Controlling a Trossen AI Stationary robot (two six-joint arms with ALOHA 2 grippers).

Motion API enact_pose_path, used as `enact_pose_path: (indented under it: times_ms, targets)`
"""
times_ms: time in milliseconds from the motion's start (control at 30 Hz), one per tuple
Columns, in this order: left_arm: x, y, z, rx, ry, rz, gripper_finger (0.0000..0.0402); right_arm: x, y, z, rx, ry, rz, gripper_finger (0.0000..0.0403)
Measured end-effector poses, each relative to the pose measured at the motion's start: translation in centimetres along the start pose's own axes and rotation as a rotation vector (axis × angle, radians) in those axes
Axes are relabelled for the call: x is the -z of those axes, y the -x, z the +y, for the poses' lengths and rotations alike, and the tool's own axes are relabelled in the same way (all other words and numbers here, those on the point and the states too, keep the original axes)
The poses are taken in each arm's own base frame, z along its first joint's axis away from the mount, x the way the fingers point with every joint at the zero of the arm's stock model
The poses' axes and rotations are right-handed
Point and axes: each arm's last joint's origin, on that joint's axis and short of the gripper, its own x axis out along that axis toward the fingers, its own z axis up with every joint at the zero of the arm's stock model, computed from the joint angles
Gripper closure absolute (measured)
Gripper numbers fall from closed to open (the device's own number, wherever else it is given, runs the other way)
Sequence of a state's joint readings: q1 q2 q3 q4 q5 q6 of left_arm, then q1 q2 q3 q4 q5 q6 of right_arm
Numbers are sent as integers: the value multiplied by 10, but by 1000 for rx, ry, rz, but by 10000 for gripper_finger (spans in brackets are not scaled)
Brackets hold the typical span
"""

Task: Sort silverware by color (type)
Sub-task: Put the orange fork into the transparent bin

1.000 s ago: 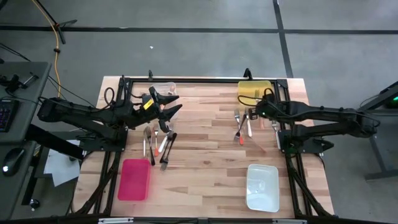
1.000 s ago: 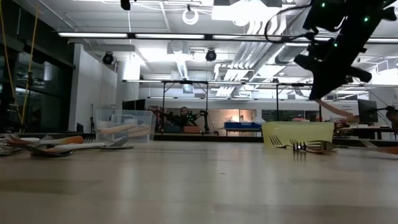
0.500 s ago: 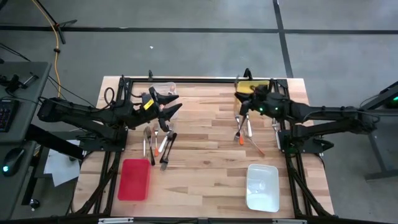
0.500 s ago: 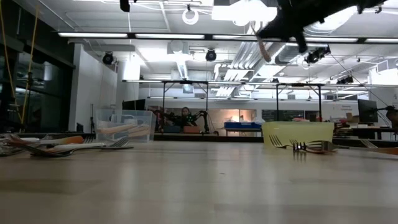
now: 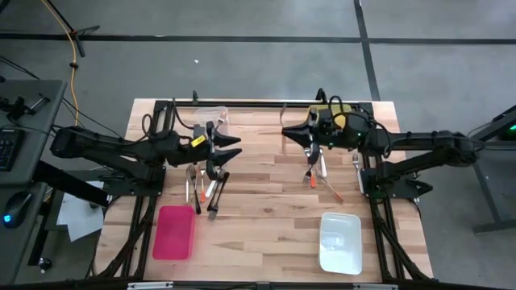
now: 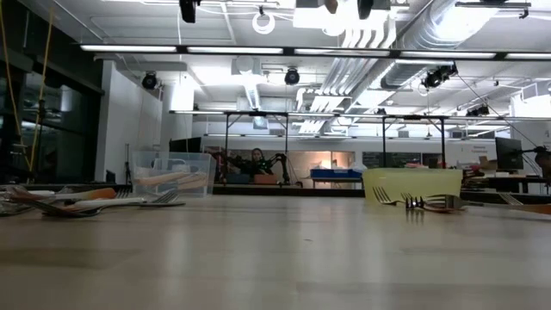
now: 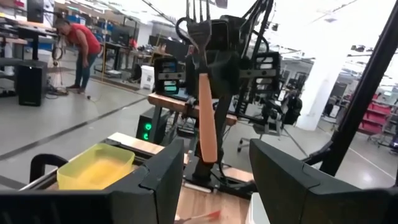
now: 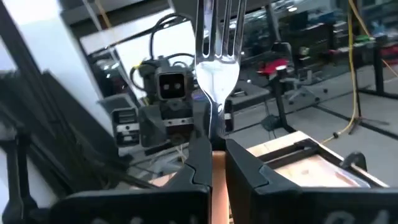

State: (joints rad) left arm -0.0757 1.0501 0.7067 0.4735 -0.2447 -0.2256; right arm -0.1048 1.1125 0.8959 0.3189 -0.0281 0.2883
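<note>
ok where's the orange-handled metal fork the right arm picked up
The orange-handled metal fork is pinched in the shut right gripper, held above the table's far right part, beside the yellow plastic bin, facing the left gripper.

The left arm is reaching in from the left, its gripper (image 5: pixel 230 151) hanging over the table's left part with fingers spread and nothing between them. The right arm is reaching toward it, its gripper (image 5: pixel 289 131) clamping a fork (image 8: pixel 217 62).

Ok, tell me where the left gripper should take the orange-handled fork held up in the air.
Likely mid-handle on the orange-handled fork, the left gripper coming in level: it stands upright, tines up, bare handle facing the open jaws.
</note>
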Motion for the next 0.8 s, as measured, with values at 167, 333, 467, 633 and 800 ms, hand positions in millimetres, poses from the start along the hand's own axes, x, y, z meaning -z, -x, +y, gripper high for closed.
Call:
enact_pose_path:
  times_ms: [167, 333, 467, 633, 800]
  targets:
    - [1, -1, 0, -1, 7, 4, 229, -5, -3, 2, -19, 28, -3, 396]
    - [1, -1, 0, -2, 6, 5, 229, -5, -3, 2, -19, 28, -4, 398]
    - [2, -3, 2, -10, 20, 7, 229, -5, -4, 2, -22, 28, -6, 398]
    - [7, -28, 3, 18, 42, 59, 229, 2, -16, -1, -30, 26, -26, 398]
    - [18, -57, 3, 26, 19, 117, 229, 12, -31, -2, -56, 12, -47, 398]
